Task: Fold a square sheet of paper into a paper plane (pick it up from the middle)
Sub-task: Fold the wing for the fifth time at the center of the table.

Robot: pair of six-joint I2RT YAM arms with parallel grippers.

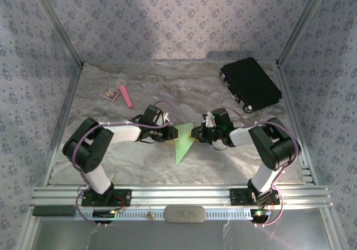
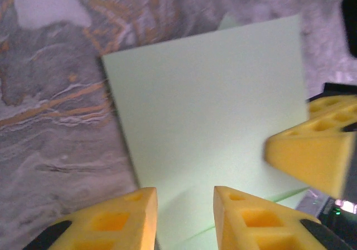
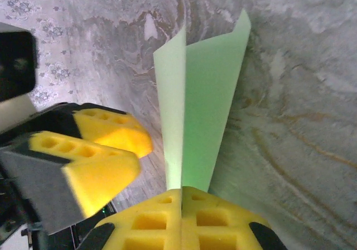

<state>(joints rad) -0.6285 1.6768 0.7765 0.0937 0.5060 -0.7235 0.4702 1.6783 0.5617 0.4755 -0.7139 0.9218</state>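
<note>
The lime-green sheet of paper (image 1: pixel 182 142) is folded along a centre crease and held up off the marbled table, narrowing to a point toward the near edge. My right gripper (image 3: pixel 181 194) is shut on the crease end of the sheet (image 3: pixel 205 110), whose two flaps spread in a V. In the top view the right gripper (image 1: pixel 197 134) meets the paper from the right. My left gripper (image 1: pixel 167 134) is just left of the sheet, open (image 2: pixel 184 205), with the pale green face (image 2: pixel 212 105) right in front of its fingers. Whether its pads touch the paper is unclear.
A black case (image 1: pixel 249 84) lies at the back right. A pink stick (image 1: pixel 126 95) and a small white card (image 1: pixel 110 94) lie at the back left. An aluminium rail (image 1: pixel 178 196) runs along the near edge. Patterned walls enclose the table.
</note>
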